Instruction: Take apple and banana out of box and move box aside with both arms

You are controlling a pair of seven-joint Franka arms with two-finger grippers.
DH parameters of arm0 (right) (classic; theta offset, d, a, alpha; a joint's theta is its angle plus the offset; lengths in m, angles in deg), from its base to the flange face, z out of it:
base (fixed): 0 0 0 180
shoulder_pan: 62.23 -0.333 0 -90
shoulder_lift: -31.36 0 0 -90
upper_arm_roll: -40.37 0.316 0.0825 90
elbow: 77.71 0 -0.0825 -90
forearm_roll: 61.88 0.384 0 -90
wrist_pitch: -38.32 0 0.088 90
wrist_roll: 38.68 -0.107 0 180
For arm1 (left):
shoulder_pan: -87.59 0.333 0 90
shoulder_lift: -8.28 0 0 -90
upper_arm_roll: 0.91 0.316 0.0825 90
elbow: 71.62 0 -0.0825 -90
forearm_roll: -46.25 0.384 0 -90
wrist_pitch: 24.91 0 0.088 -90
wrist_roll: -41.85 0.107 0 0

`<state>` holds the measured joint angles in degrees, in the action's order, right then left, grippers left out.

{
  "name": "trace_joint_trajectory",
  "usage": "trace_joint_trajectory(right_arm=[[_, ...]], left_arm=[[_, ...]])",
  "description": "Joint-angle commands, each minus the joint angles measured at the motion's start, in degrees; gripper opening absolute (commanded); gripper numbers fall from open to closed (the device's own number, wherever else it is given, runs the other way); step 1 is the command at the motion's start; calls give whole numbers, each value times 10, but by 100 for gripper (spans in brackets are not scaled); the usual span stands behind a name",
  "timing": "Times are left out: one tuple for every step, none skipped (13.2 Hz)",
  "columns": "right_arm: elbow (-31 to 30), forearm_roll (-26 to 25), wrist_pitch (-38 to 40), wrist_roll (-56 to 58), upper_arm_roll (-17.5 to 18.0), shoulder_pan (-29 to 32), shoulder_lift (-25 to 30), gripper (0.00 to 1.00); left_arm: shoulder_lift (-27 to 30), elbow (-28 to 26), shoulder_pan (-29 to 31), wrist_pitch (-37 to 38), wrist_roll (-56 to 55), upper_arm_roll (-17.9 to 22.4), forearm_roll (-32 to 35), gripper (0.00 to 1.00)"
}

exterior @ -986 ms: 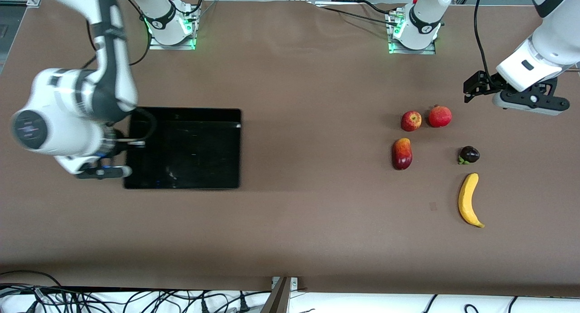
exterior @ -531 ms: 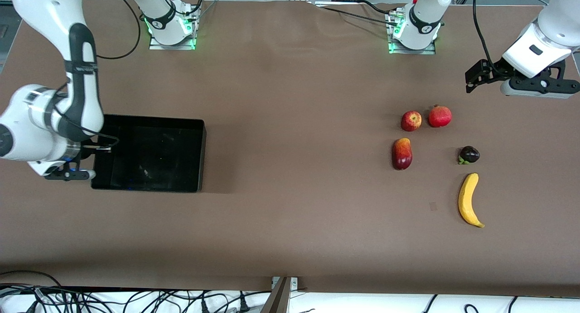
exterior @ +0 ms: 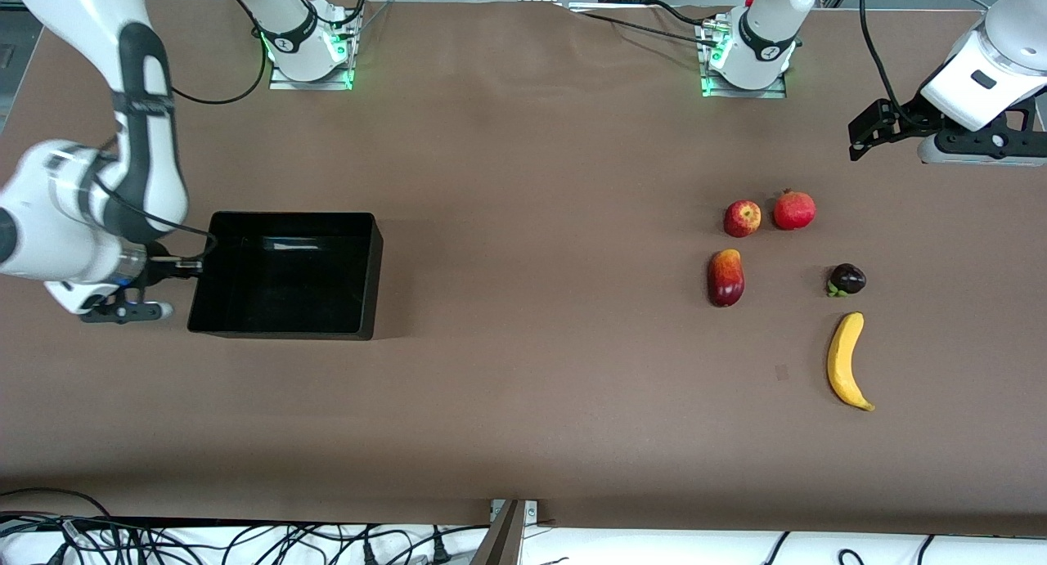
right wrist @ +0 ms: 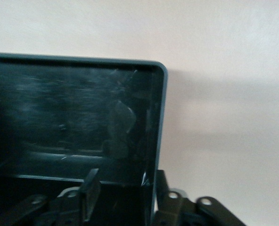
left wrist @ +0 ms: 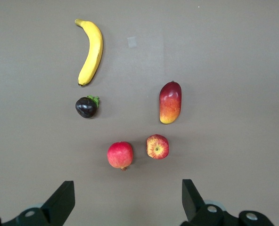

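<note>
At the wall of the black box [exterior: 286, 275] at the right arm's end of the table, the right gripper [exterior: 186, 264] is opening and letting go of that rim; the right wrist view shows one finger [right wrist: 90, 188] inside the wall and the other outside it, opening over the edge [right wrist: 157, 141]. From the front camera the box looks tilted, its outer wall showing on the side toward the table's middle, though whether it is off the brown table [exterior: 540, 369] cannot be told. A wide bare stretch of tabletop separates the box from the fruits, which lie toward the left arm's end. A red-and-yellow mango-shaped fruit [exterior: 725, 277] lies nearer the front camera than the small apple [exterior: 742, 218], and a round red fruit [exterior: 794, 210] sits just beside the apple. A dark purple fruit with a green stem [exterior: 846, 280] rests apart from these, and the yellow banana [exterior: 846, 360] lies near it, nearer the camera. The left gripper [exterior: 977, 148] hangs above the table by the edge, toward the bases from the fruits, its fingers [left wrist: 59, 202] spread wide apart and holding nothing.
</note>
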<state>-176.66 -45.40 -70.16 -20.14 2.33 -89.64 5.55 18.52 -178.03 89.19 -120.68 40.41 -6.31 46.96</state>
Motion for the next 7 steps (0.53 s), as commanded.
trace_joint_trajectory(right_arm=[[106,-11,119,-21,-19,-3,16,100],[143,-28,151,-22,-20,-3,16,100],[172,-39,179,-22,-18,2,17,100],[194,-40,214,-23,-16,4,22,100],[202,-36,231,-24,-13,13,32,100],[201,-42,234,-23,27,46,47,100],[191,-71,231,-26,111,111,75,100]], left_arm=[[-15,39,3,23,6,1,-12,100],[-15,39,2,23,7,0,-11,100],[-19,42,2,22,-1,-4,-11,100],[-19,42,1,23,-5,-6,-12,100],[-18,41,1,23,-3,-8,-12,100],[-20,42,-1,22,3,-8,-6,100],[-20,42,-2,21,5,-8,-6,100]])
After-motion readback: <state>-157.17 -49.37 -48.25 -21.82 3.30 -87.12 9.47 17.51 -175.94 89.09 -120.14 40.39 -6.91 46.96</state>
